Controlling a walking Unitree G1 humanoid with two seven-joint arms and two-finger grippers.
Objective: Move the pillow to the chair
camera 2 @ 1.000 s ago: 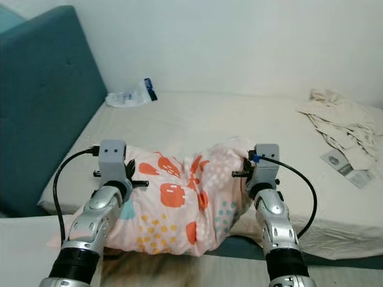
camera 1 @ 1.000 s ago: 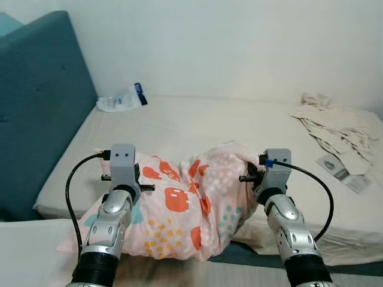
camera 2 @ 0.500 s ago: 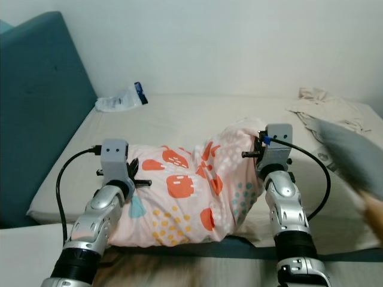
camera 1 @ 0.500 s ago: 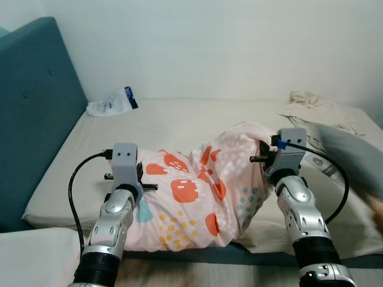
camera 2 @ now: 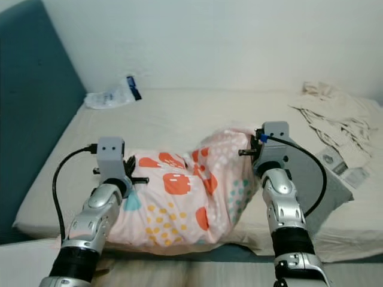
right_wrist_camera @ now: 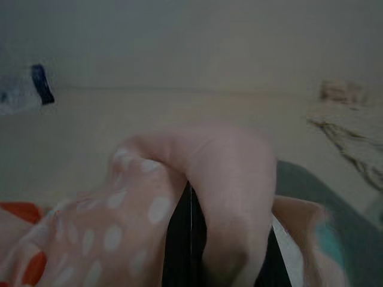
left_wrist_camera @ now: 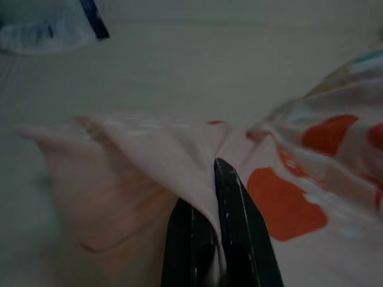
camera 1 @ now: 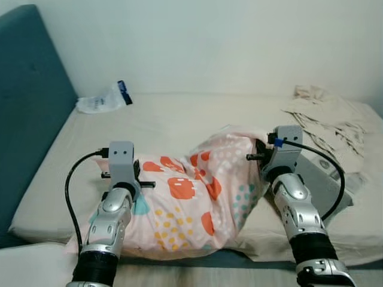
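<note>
Both my arms reach toward 12 o'clock, my left gripper [left_wrist_camera: 218,239] and right gripper [right_wrist_camera: 191,239] each clamped on the pink pillow with orange blotches [camera 1: 191,197].

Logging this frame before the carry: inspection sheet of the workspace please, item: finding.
Surface: beige mattress, sheet lying mostly flat.
Job's things: pink patterned pillow at the near edge of the bed, bunched between both arms; chair: nothing seen.
Clutter: clear plastic packet near the headboard end; crumpled beige cloth on the far right; grey pillow behind the right arm.
Grippers: left gripper pinching pillow fabric; right gripper buried in a fold of the pillow.
Cables: black cable looping off the left wrist, another off the right wrist, both hanging free.
Surroundings: teal headboard on the left; white wall behind.
</note>
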